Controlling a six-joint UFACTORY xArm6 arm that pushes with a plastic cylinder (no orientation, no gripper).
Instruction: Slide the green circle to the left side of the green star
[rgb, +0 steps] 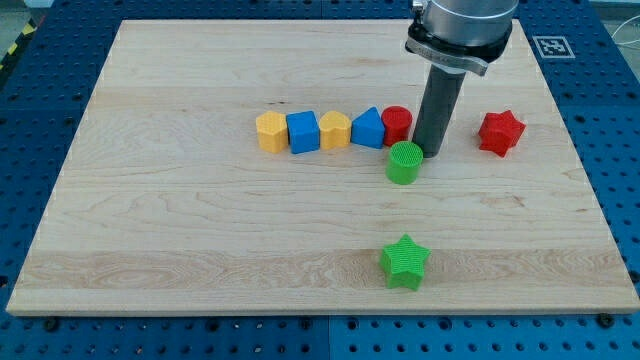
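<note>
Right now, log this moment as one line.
my tip: touching green circle, upper right | green star: below circle, apart | task: not done

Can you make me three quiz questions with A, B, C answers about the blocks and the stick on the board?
1. Where is the green circle compared with the green star?
A. toward the view's top
B. toward the view's bottom
C. far to the view's left

2. How many red blocks are there?
A. one
B. two
C. four

3. Where is my tip?
A. touching the green star
B. just right of the green circle
C. off the board

Answers: 1 A, the circle sits above the star. 2 B, a red cylinder and a red star. 3 B, the rod ends beside the circle.
</note>
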